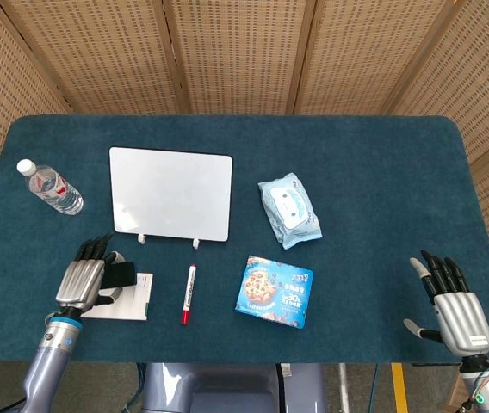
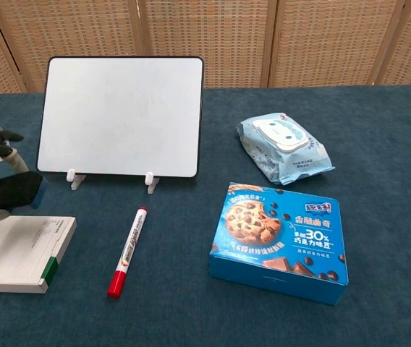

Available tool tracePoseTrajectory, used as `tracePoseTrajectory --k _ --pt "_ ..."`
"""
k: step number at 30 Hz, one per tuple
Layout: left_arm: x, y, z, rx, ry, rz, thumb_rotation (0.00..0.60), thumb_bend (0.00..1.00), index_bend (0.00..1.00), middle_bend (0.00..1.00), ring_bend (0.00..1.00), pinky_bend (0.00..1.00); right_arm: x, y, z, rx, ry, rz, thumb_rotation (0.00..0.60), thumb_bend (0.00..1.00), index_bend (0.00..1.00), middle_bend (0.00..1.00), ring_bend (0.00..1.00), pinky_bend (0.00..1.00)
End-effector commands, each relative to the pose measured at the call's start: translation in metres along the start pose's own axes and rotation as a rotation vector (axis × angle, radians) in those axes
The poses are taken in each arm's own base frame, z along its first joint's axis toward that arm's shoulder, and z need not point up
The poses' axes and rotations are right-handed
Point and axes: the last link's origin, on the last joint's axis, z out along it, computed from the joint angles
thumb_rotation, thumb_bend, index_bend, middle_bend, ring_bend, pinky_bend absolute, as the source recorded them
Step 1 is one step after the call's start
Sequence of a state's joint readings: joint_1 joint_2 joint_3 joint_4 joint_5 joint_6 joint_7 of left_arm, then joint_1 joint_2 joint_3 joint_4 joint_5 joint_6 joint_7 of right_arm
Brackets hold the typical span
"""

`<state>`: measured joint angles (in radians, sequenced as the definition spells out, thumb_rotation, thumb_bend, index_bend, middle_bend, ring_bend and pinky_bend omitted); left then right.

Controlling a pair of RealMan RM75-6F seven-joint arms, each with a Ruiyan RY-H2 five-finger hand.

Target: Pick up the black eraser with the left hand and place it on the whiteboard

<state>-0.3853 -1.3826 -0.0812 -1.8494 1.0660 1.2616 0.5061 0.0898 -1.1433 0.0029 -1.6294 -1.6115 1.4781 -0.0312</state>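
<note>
At the far left, the silver left hand (image 1: 79, 282) pinches the black rectangular eraser (image 2: 10, 191) between thumb and fingers, lifted above the flat white box with a green edge (image 2: 19, 253) and clear of it. In the chest view the hand is cut off by the frame edge, so only fingertips show. The clear plastic water bottle (image 1: 49, 187) lies behind. The white rectangular whiteboard (image 1: 171, 194) lies further right on the blue bench (image 1: 374, 163), apart from the eraser. The right hand (image 1: 451, 305) rests at the far right, fingers spread, holding nothing.
</note>
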Motion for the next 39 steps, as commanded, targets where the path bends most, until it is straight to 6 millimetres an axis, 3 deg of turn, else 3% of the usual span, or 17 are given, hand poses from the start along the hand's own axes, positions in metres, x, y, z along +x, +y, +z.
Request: tracePoseTrajectory --k 1,9,15,25,33,39 --pt "0.011 0.003 0.006 -0.014 0.04 0.02 0.6 0.31 0.38 0.0 0.0 0.0 0.0 0.0 0.0 -0.001 0.0 0.0 0.6 0.05 0.0 0.0 0.0 0.0" --pt "0.041 0.012 0.028 -0.04 0.16 0.085 0.6 0.31 0.4 0.0 0.0 0.0 -0.001 0.001 0.002 -0.004 -0.008 0.004 0.6 0.05 0.0 0.0 0.0 0.0" --pt "0.057 0.021 0.06 -0.092 0.342 0.199 0.6 0.32 0.41 0.0 0.0 0.0 -0.002 0.004 0.004 -0.015 -0.015 0.012 0.6 0.05 0.0 0.0 0.0 0.0" --pt "0.053 0.033 0.108 -0.172 0.595 0.321 0.6 0.31 0.41 0.0 0.0 0.0 -0.002 0.008 0.007 -0.025 -0.026 0.034 0.6 0.05 0.0 0.0 0.0 0.0" --pt "0.049 0.048 0.139 -0.248 0.647 0.319 0.6 0.31 0.41 0.0 0.0 0.0 -0.005 0.009 0.011 -0.027 -0.045 0.037 0.6 0.05 0.0 0.0 0.0 0.0" --pt "0.035 0.055 0.154 -0.275 0.633 0.349 0.6 0.3 0.41 0.0 0.0 0.0 -0.005 0.009 0.012 -0.028 -0.05 0.044 0.6 0.05 0.0 0.0 0.0 0.0"
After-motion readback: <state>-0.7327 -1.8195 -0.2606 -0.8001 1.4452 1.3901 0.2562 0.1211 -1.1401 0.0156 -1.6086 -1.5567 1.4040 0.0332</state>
